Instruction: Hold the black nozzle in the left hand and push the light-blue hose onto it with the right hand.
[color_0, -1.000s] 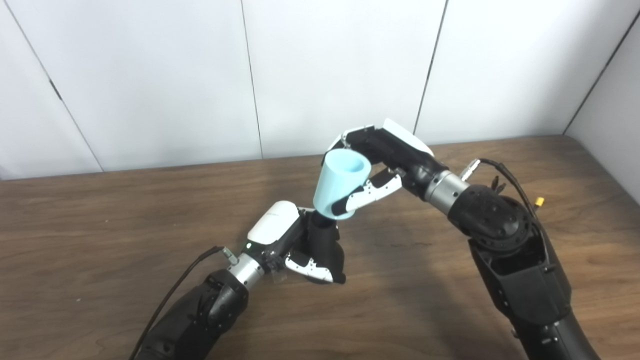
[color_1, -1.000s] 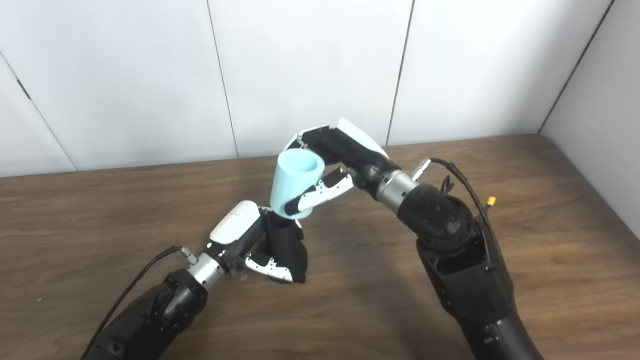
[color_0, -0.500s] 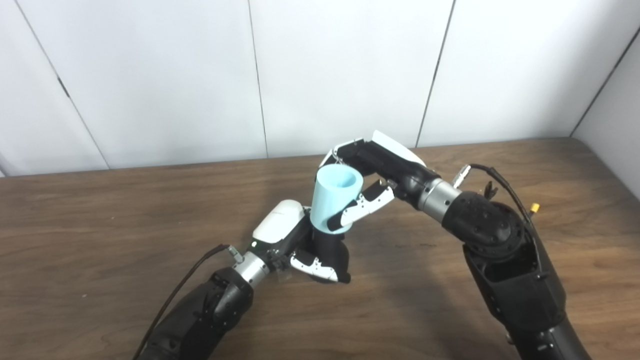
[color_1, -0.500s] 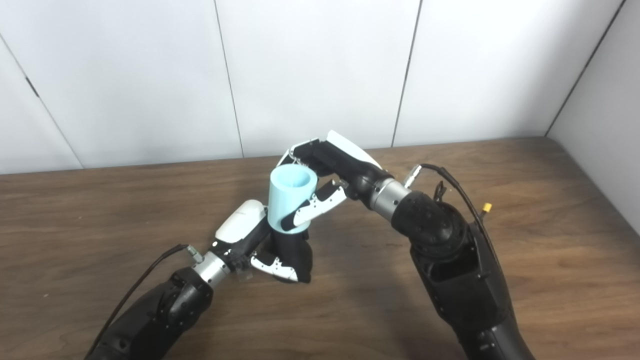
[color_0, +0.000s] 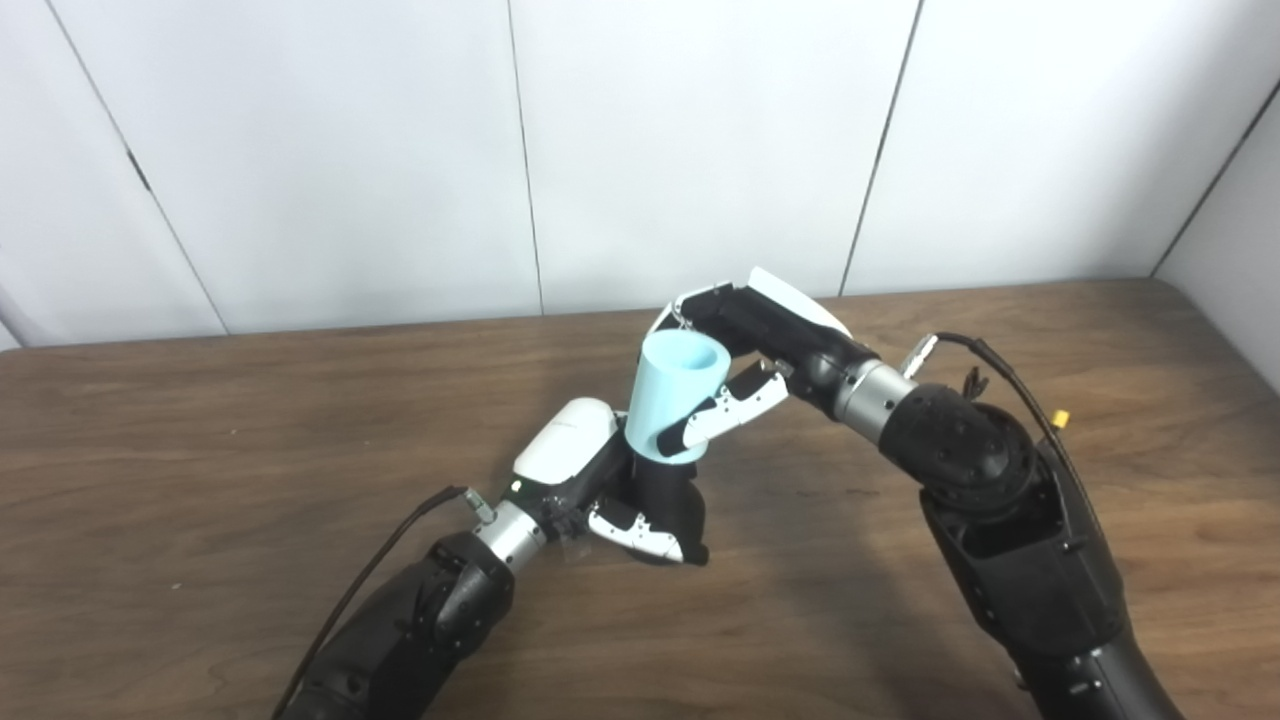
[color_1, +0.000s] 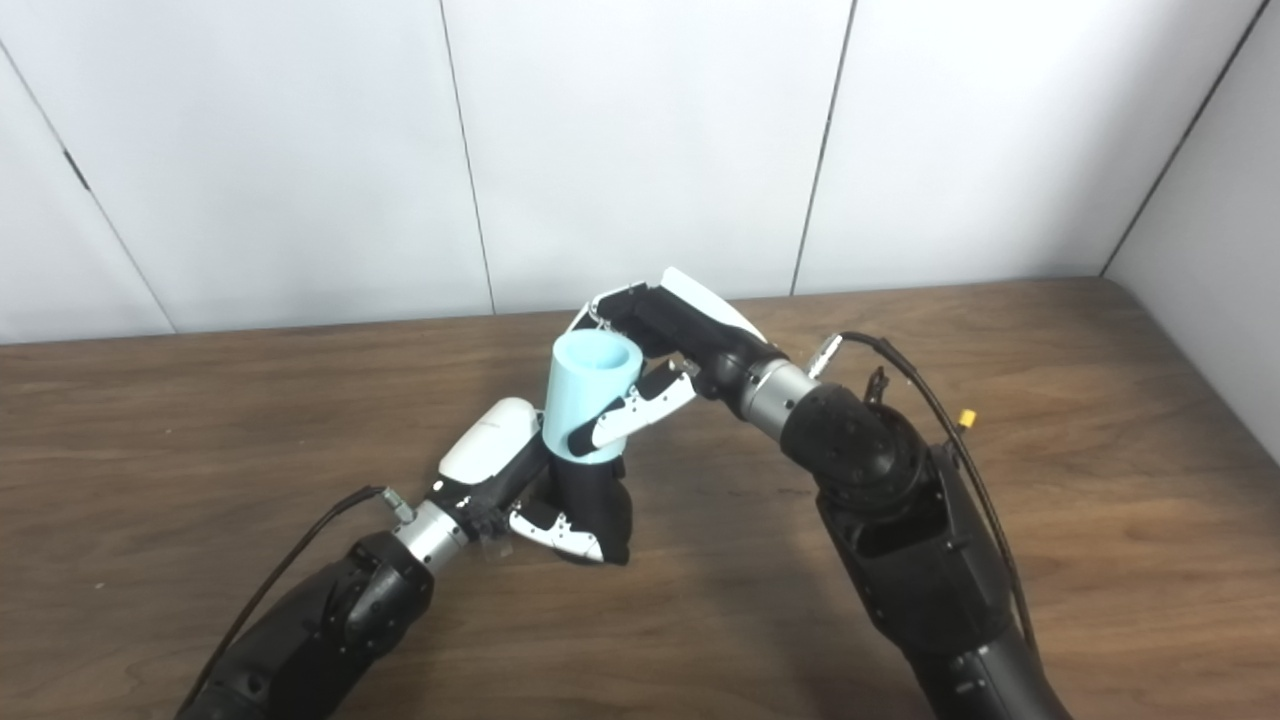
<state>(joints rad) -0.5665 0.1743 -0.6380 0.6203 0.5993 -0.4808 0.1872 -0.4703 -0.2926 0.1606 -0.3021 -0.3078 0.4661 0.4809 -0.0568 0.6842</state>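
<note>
My left hand (color_0: 600, 480) rests low on the table (color_0: 200, 450), shut on the black nozzle (color_0: 670, 495), which stands upright with its wide base down. My right hand (color_0: 750, 350) reaches in from the right and is shut on the light-blue hose (color_0: 672, 395), a short, slightly tapered tube with its open mouth facing up. The hose's lower end sits over the nozzle's top, so the nozzle's tip is hidden inside it. In the right eye view the hose (color_1: 588, 395) stands nearly upright above the nozzle (color_1: 592, 505).
White wall panels (color_0: 700, 150) rise just behind the wooden table's far edge. A cable with a small yellow connector (color_0: 1059, 417) loops off my right forearm. Another black cable (color_0: 380, 560) trails from my left wrist.
The right hand has brought the hose down and straightened it, so its lower end now covers the nozzle's top. The left hand keeps its hold. The whole picture has shifted slightly.
</note>
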